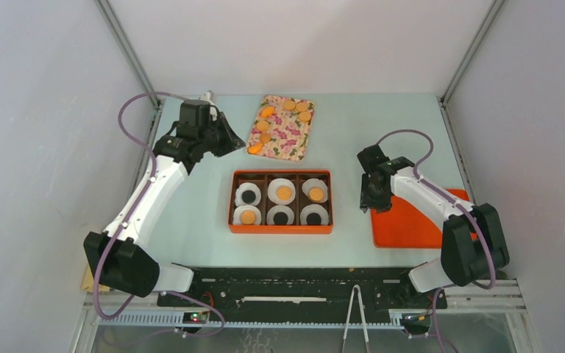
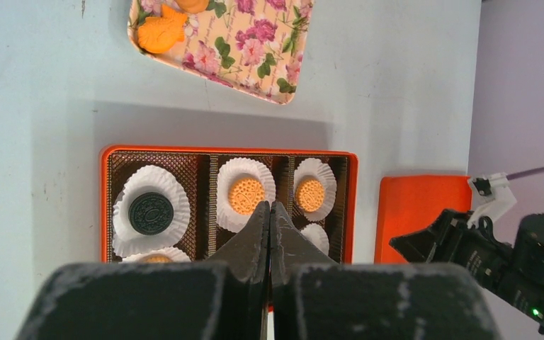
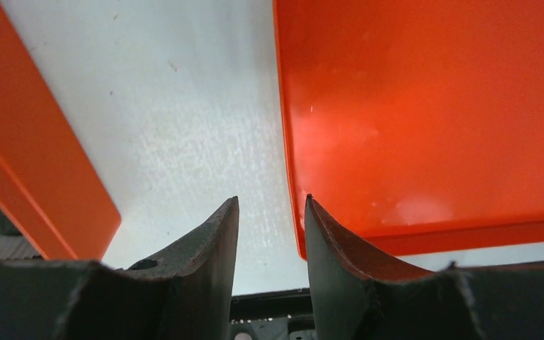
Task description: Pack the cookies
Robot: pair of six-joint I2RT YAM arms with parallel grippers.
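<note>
An orange box [image 1: 280, 229] holds six white paper cups, each with one cookie: black [image 1: 248, 195], orange-tan [image 1: 284, 193] and orange-tan [image 1: 315, 194] in the far row, orange-tan [image 1: 247, 217], black [image 1: 280, 218] and black [image 1: 313, 218] in the near row. Several more orange-tan cookies [image 1: 289, 105] lie on a floral tray [image 1: 287, 140]. My left gripper [image 1: 229, 140] is shut and empty, high between tray and box; its wrist view looks down on the box [image 2: 105, 205] past the gripper [image 2: 269, 205]. My right gripper [image 1: 374, 201] is open and empty, low at the left edge of an orange lid [image 3: 425, 106], also seen in its wrist view [image 3: 270, 202].
The flat orange lid [image 1: 412, 224] lies right of the box, partly under the right arm. A fish-shaped orange piece [image 2: 159, 34] lies on the tray's near left corner. White walls enclose the table on three sides.
</note>
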